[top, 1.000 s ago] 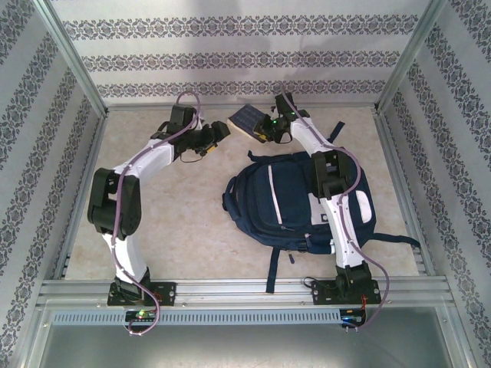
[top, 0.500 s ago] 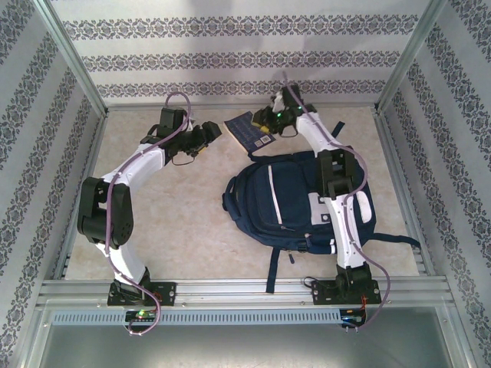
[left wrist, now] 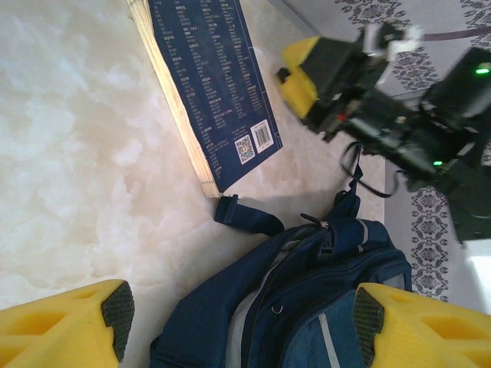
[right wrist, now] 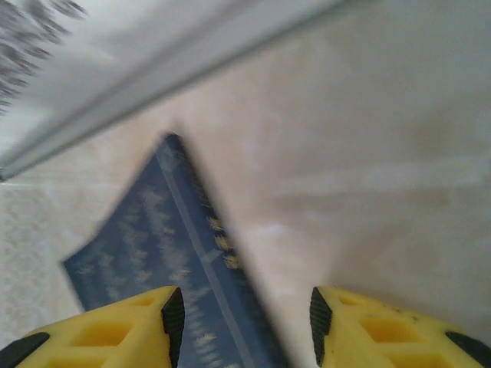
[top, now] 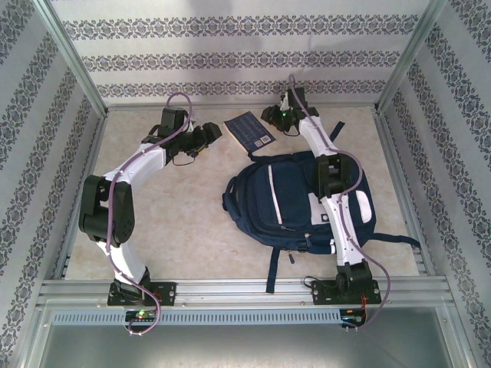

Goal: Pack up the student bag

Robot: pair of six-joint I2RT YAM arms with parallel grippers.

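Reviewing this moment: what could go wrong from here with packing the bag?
1. The book lies flat on the table; an open gripper closing on it may slip off or scrape the surface.
2. The left gripper and right gripper both sit close to the book, so the arms could collide.
3. The student bag shows no clear opening from above; the book may snag.

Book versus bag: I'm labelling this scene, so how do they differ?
The book is small and flat; the bag is large, soft and bulging. The book shows printed text and a barcode; the bag has white stripes and straps. Both are navy and lie on the table.
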